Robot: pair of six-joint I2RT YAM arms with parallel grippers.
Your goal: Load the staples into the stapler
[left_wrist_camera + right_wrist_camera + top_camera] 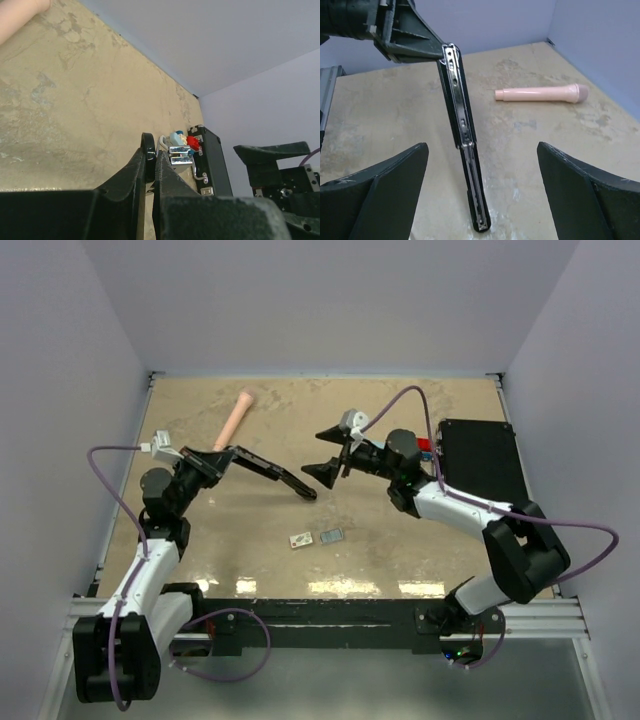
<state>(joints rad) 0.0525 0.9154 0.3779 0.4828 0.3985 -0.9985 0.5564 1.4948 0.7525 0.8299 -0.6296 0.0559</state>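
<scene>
left gripper [228,456] fingers clamped on black stapler [276,474]. right gripper [326,452] fingers wide apart, just beside stapler tip. staples box [300,539] and grey-blue tray [331,535] lie side by side on table [420,560].

the mottled beige tabletop [391,413] carried a pale pink cylinder [233,421] far left, a black rectangular case [480,458] right, and near the middle a tiny white red-printed box [300,539] just beside a grey-blue tray [331,535].

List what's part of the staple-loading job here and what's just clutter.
Job: stapler, held by left gripper; white staples box; grey-blue tray; right gripper, open, facing the stapler.
Lying about: pink cylinder; black case; small red and blue items next to the case.
</scene>
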